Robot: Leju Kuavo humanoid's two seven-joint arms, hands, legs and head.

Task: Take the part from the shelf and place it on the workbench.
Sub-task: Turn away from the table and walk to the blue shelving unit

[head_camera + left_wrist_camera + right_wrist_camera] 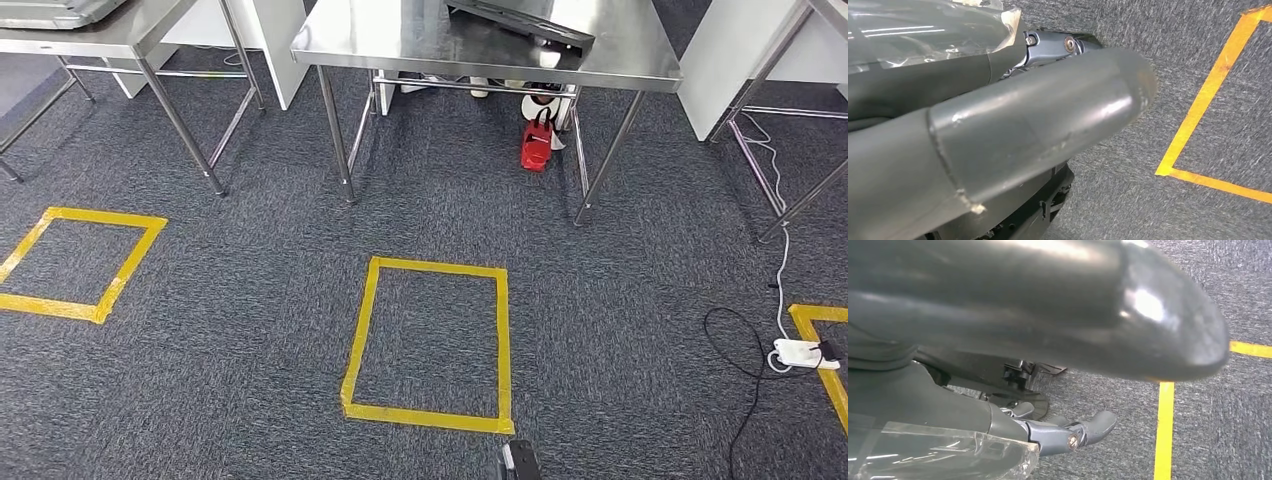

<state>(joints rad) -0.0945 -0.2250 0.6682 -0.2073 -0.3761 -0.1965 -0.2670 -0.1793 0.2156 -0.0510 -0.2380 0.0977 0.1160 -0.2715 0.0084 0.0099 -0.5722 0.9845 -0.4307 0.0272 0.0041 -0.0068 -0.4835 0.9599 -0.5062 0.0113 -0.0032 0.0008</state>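
Grey carpet floor with yellow tape squares: one near-centre, one on the left, a corner of another at the right edge. Steel bench at far centre carries a dark flat item, too cut off to identify; can't confirm it's the part. Second bench far left; red object under the centre one; white power strip and cable on the right. Left robot hand: thumb fills the wrist view, hanging over the carpet, nothing visibly held, but how far the fingers are apart is not readable. Right robot hand: fingers extended loose, nothing in them. My read: the task is at an early stage, part not picked up, shelf still to be reached, then grasp, carry and place all remain.
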